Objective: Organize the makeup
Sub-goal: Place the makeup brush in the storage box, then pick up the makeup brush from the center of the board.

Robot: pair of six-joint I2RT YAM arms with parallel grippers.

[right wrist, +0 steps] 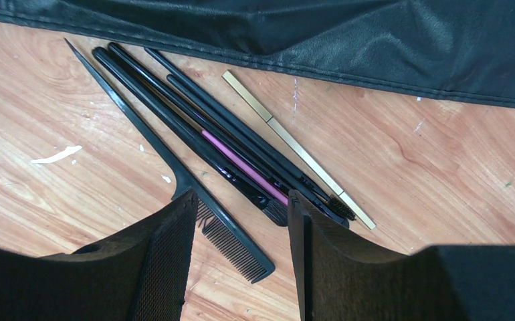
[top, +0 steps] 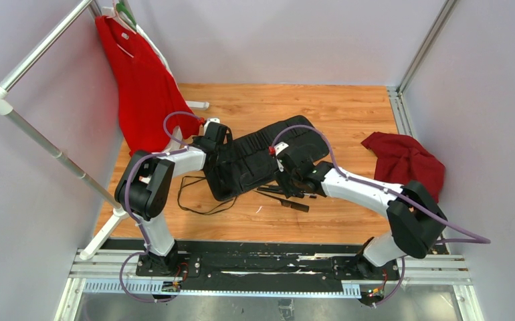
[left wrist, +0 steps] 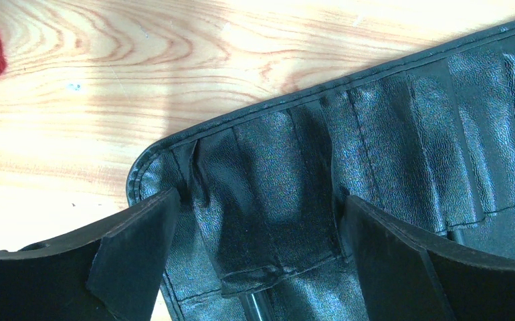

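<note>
The makeup (top: pixel 283 196) lies in a loose bundle on the wooden table, just in front of the long black slotted case (top: pixel 255 157). In the right wrist view I see a black tail comb (right wrist: pixel 231 244), a pink-accented brush (right wrist: pixel 241 164), several thin black brushes and a slim gold pencil (right wrist: pixel 295 147). My right gripper (right wrist: pixel 241 195) hangs open over the bundle, the comb's teeth lying between its fingers, nothing held. My left gripper (left wrist: pixel 260 198) stands open over the case's end pocket (left wrist: pixel 268 200), where a shiny black handle (left wrist: pixel 258 307) pokes out below.
A thin black cord (top: pixel 191 194) loops on the table left of the case. A red cloth (top: pixel 405 160) lies at the right. A red garment (top: pixel 141 80) hangs from a white rack (top: pixel 41 134) at the left. Grey walls enclose the table.
</note>
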